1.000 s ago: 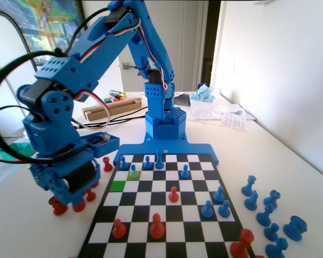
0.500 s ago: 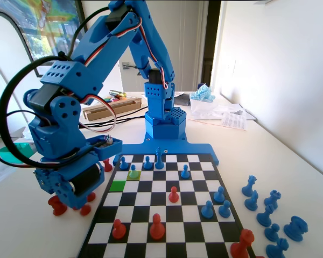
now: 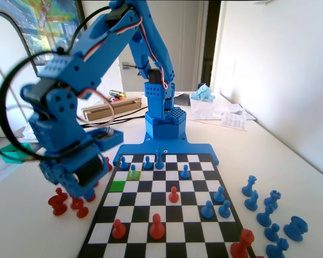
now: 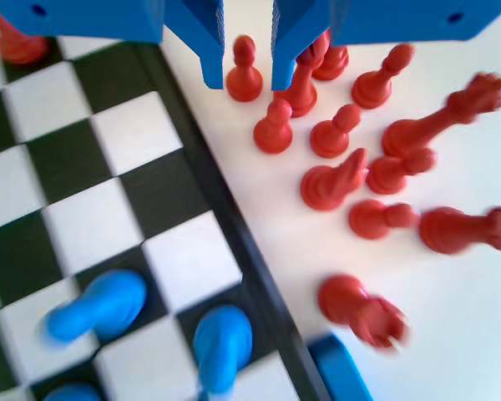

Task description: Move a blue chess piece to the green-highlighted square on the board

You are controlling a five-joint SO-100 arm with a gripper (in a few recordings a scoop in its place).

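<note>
While the blue arm (image 3: 86, 102) leans out over the left margin of the fixed view, the task reads as barely begun. Its low end hangs off the board (image 3: 167, 207), above the surface (image 3: 27, 226) where captured red pieces (image 3: 64, 203) are gathered.

Board: green-highlighted square (image 3: 117, 186) sits in the left-hand column of the fixed view, bare, nothing on it. Diagonally beyond it, a paler yellow-green square (image 3: 133, 174) carries the blue chess piece (image 3: 133, 170), upright, ball head showing. Judgement: that pawn is the likely mover, one square off its target, and it is untouched.

Gripper (image 4: 244, 79), wrist view: jaws parted, hanging down over the white surface just outside the board's black edge. A small red pawn (image 4: 244, 68) stands in the gap between them, but I cannot tell if either jaw touches it; nothing looks lifted. Other red pieces stand upright beside it. Two blurred blue pieces (image 4: 221, 342) stand on board squares at the bottom of that view.

Left to do, by my reckoning: swing in over the board, close on the blue pawn, carry it to green, release. All of it.

Writing, brands, labels: none legible. Papers (image 3: 234, 120) at the far right of the surface bear print too small to read.
</note>
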